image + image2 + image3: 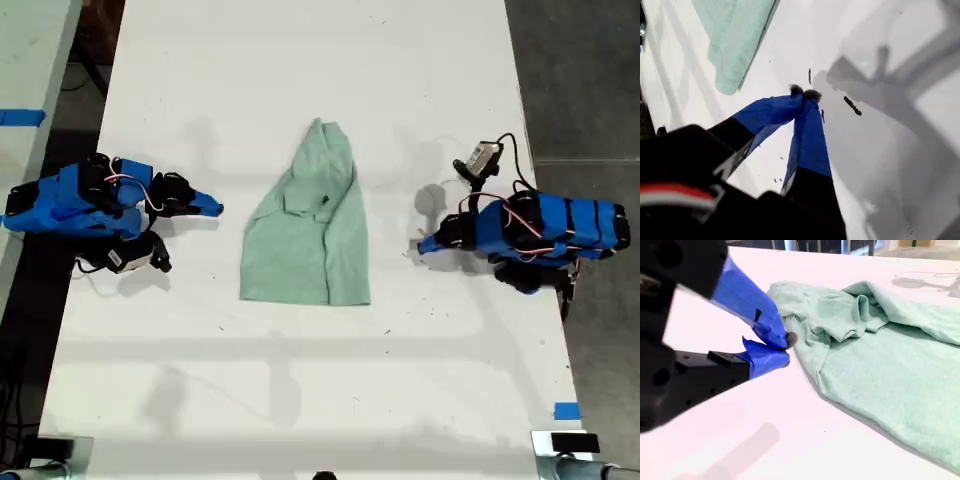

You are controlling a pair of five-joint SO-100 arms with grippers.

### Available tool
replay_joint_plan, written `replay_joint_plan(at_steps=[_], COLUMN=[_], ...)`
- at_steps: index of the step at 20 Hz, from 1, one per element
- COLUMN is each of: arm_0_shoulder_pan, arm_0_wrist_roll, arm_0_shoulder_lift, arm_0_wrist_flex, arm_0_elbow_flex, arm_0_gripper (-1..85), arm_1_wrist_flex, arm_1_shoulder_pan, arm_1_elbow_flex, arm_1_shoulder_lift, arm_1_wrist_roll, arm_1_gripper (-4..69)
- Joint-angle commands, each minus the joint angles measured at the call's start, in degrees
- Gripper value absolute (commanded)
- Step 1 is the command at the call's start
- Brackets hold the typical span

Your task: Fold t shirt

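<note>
The t shirt (pixel 310 240) is pale mint-green and lies flat at the middle of the white table (pixel 300 400). Its wide hem faces the exterior view's bottom, its narrow end points to the top, and a sleeve is folded over its middle. My first gripper (pixel 425 245) is on the exterior view's right, a short way from the shirt's edge. Its blue-taped jaws (pixel 805 93) are shut on nothing, and the t shirt's hem corner (pixel 727 75) lies beyond them. My second gripper (pixel 215 209) is on the exterior view's left, shut and empty (pixel 786 349), just beside the t shirt's edge (pixel 880 365).
Blue tape marks (pixel 567 410) sit near the table's edge at the exterior view's lower right. Another blue tape mark (pixel 20 117) is on a neighbouring surface at the left. Metal clamps (pixel 560 445) stand at the bottom corners. A small camera and cable (pixel 483 155) stick up from the first arm.
</note>
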Motion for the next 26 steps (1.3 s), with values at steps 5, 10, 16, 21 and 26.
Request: replay_joint_plan(at_steps=[5,10,16,21,26], arm_0_shoulder_pan=[0.4,-0.2,0.8,-0.3,-0.6], arm_0_wrist_roll=[-1.2,-1.1,0.4,-1.0,-1.8], arm_0_shoulder_lift=[0.4,0.4,0.4,0.4,0.4], arm_0_wrist_flex=[-0.3,-0.6,-1.4,-0.7,-0.3], arm_0_elbow_flex=[0.4,0.8,0.6,0.8,1.0], arm_0_gripper=[0.0,0.0,0.0,0.0,0.0], arm_1_wrist_flex=[0.4,0.4,0.4,0.4,0.5], arm_1_shoulder_pan=[-1.1,-1.1,-1.1,-1.1,-1.1], arm_1_elbow_flex=[3.1,3.1,3.1,3.1,3.1], arm_1_shoulder_lift=[1.1,1.1,1.1,1.1,1.1], arm_1_wrist_roll=[1.8,1.8,1.9,2.1,2.2], arm_1_gripper=[-0.6,-0.6,-0.6,-0.6,-0.6])
